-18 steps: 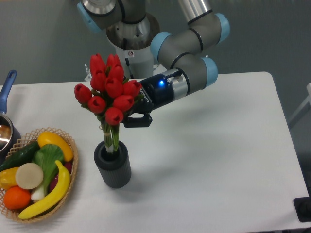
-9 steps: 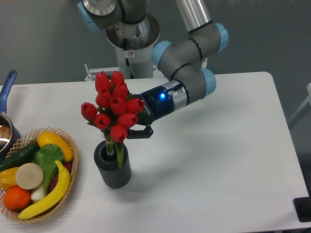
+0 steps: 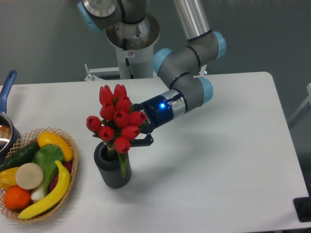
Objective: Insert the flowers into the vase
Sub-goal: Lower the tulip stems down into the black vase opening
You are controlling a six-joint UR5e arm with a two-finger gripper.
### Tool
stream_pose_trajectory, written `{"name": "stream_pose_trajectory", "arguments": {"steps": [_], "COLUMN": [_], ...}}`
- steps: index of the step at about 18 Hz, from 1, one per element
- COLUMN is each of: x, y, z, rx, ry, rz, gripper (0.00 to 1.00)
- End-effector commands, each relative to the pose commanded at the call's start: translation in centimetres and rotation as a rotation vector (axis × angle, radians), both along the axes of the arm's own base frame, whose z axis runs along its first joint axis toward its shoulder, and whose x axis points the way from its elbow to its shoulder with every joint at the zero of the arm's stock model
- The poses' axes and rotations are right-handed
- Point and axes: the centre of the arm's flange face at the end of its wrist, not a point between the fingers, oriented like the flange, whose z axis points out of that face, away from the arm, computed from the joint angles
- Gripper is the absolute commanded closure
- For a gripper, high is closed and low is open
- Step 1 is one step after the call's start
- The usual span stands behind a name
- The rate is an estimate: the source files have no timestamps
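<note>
Tulips [image 3: 117,118], ten red buds, one vase [image 3: 112,169], one claw [image 3: 140,132]

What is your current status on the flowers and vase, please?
Gripper shut on flowers. Stems inside vase mouth, bunch sitting low. Nothing in the way.

Fruit basket [image 3: 14,213], blue-handled pot [image 3: 6,92], white table [image 3: 218,160]
</note>
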Motion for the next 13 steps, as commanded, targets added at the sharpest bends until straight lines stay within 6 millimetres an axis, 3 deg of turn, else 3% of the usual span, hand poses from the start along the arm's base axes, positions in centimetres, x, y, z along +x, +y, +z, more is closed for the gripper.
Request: {"name": "stream_pose_trajectory", "arguments": {"steps": [13], "x": [-0.5], "y": [0.4], "z": [-2.4], "rx": [-0.044], "ry": [0.008], "rz": [-0.002], "gripper": [0.61]}}
